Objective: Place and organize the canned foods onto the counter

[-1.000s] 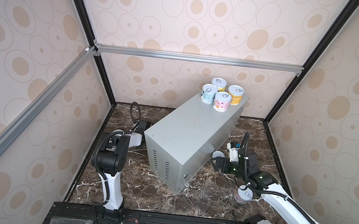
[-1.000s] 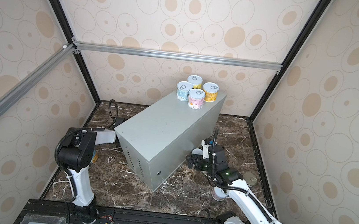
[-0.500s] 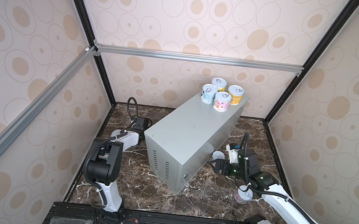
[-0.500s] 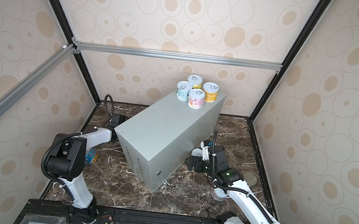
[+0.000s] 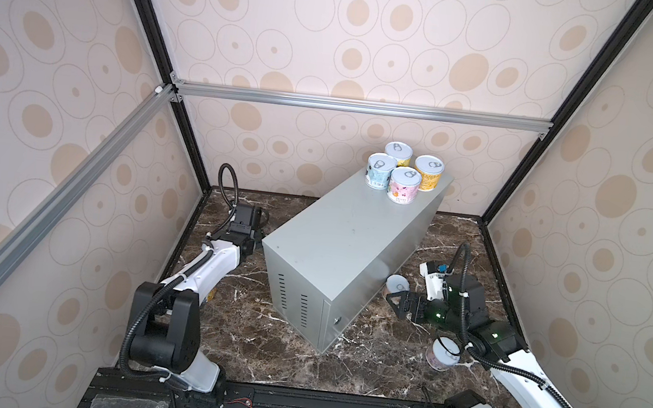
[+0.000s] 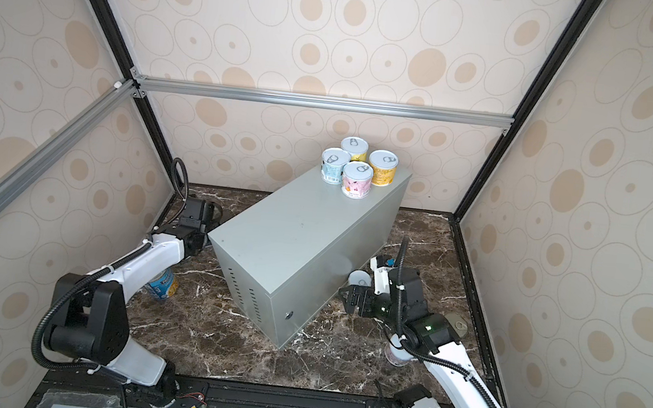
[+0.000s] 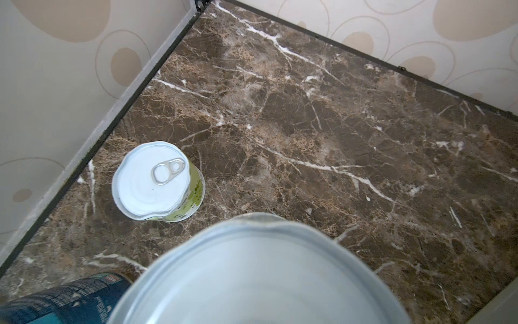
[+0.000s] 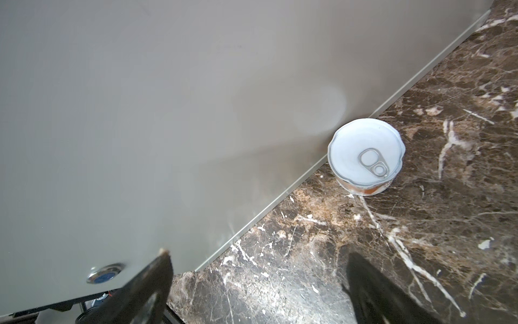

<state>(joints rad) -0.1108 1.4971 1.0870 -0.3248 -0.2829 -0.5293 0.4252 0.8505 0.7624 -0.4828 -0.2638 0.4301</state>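
Left fingers are hidden beneath a large silver can lid; they are holding that can. A short orange-labelled pull-tab can stands upright on the brown marble bench, just beside the tall grey sheet-metal box, ahead of the spread, empty right fingers.

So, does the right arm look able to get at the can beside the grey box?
Probably yes. The right gripper is open, with only bare marble between it and the can. The can stands close beside the box, which may crowd the grasp.
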